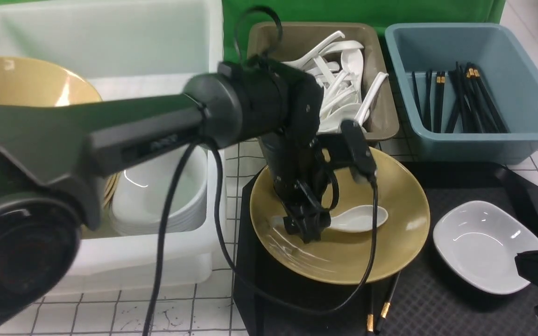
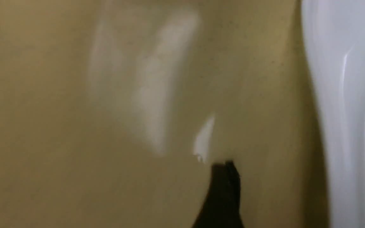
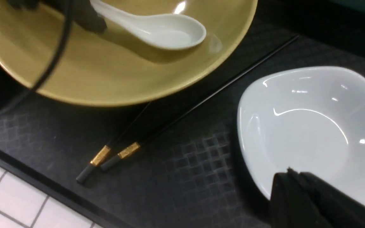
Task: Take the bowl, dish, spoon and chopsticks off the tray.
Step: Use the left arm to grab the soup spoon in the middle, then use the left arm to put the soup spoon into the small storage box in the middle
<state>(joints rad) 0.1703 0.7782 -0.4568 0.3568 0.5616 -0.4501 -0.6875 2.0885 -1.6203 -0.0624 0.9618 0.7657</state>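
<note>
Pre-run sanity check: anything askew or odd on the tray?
Yes: the chopsticks lie splayed, one running under the rim of the bowl, which may sit on it. The spoon lies inside the bowl. Nothing looks spilled or broken.

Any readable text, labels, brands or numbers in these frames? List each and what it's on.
Nothing can be read.
On the left arm: a faint marking on its side, too blurred to read.
On the bowl, dish, spoon, chopsticks and tray: no text visible.
</note>
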